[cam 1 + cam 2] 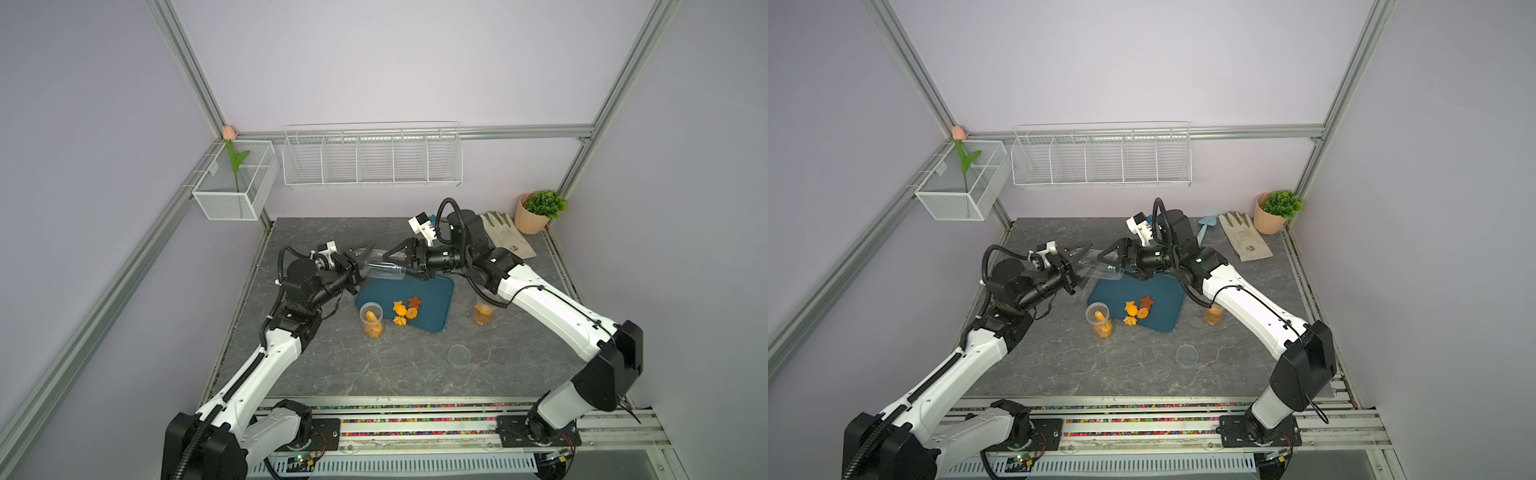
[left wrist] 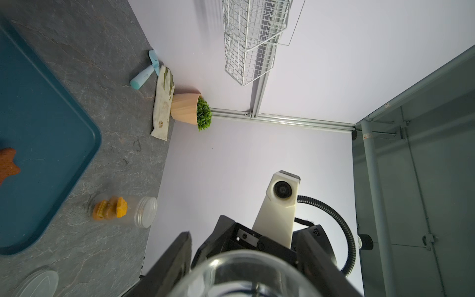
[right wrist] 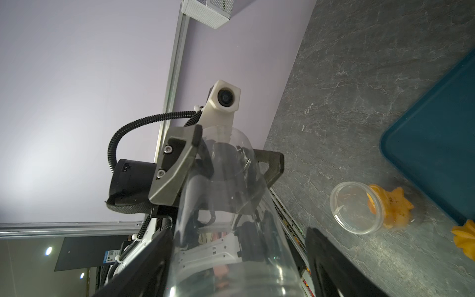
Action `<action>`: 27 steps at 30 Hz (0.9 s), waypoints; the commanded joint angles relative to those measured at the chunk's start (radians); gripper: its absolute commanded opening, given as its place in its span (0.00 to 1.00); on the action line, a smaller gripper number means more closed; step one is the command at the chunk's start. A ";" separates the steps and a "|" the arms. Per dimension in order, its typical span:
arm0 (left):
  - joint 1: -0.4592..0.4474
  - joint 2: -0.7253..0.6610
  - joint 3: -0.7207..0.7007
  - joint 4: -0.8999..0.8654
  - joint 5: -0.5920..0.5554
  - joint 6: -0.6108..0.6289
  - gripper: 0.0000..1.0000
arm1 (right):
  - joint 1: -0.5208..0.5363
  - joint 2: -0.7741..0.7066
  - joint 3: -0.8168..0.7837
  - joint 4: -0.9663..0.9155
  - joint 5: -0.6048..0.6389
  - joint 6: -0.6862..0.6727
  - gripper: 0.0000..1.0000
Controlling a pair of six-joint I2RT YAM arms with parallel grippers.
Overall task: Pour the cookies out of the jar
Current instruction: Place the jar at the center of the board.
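Orange-yellow and brown cookies (image 1: 400,308) lie on a teal tray (image 1: 436,291); left tool (image 1: 368,266) clamps the level clear plastic jar (image 1: 384,272), right tool (image 1: 395,266) wide.

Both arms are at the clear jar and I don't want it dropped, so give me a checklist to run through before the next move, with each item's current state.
1. Left hand gripping the held jar: ok, shut on one end.
2. Right hand gripping that jar: not ok, its fingers straddle the other end but stand open.
3. Held jar emptied: ok, nothing shows inside it.
4. Cookies on the tray: ok, a small cluster lies there.
5. Open jar beside the tray emptied: not ok, cookies inside.
6. Capped jar opened: not ok, its lid is on.
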 commanded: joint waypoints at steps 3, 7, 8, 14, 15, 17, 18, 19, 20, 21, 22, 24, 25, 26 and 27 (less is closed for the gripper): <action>-0.004 -0.016 -0.007 0.022 0.014 -0.019 0.61 | 0.007 -0.021 -0.031 0.029 -0.011 0.026 0.75; -0.004 -0.015 -0.006 0.024 0.017 -0.020 0.62 | 0.007 -0.020 -0.036 0.041 -0.021 0.035 0.74; -0.004 -0.015 -0.006 0.024 0.018 -0.020 0.62 | 0.007 -0.019 -0.038 0.044 -0.026 0.037 0.75; -0.004 -0.017 -0.005 0.025 0.024 -0.021 0.62 | 0.007 0.006 -0.024 0.045 -0.098 0.056 0.89; -0.003 -0.016 -0.006 0.025 0.025 -0.022 0.62 | 0.007 0.010 -0.022 0.046 -0.115 0.058 0.89; -0.003 -0.016 -0.007 0.025 0.025 -0.020 0.62 | 0.007 0.008 -0.020 0.047 -0.123 0.055 0.87; -0.004 -0.014 -0.007 0.026 0.024 -0.020 0.62 | 0.007 0.006 -0.021 0.047 -0.121 0.052 0.86; -0.005 -0.014 -0.006 0.026 0.026 -0.020 0.62 | 0.007 0.004 -0.021 0.050 -0.122 0.052 0.83; -0.004 -0.012 -0.007 0.027 0.026 -0.020 0.62 | 0.007 0.006 -0.021 0.059 -0.130 0.055 0.79; -0.005 -0.010 -0.006 0.028 0.025 -0.020 0.62 | 0.006 0.008 -0.021 0.069 -0.137 0.063 0.73; -0.005 -0.009 -0.006 0.030 0.025 -0.020 0.62 | 0.007 0.009 -0.022 0.074 -0.141 0.068 0.67; -0.003 -0.004 -0.002 0.032 0.027 -0.020 0.62 | 0.007 0.005 -0.026 0.077 -0.138 0.067 0.65; -0.005 -0.003 -0.001 0.033 0.029 -0.020 0.62 | 0.007 0.003 -0.028 0.076 -0.136 0.066 0.65; -0.004 -0.004 0.000 0.032 0.029 -0.020 0.62 | 0.007 0.002 -0.030 0.075 -0.135 0.066 0.66; -0.005 -0.005 0.000 0.031 0.030 -0.019 0.62 | 0.007 0.001 -0.030 0.073 -0.135 0.064 0.67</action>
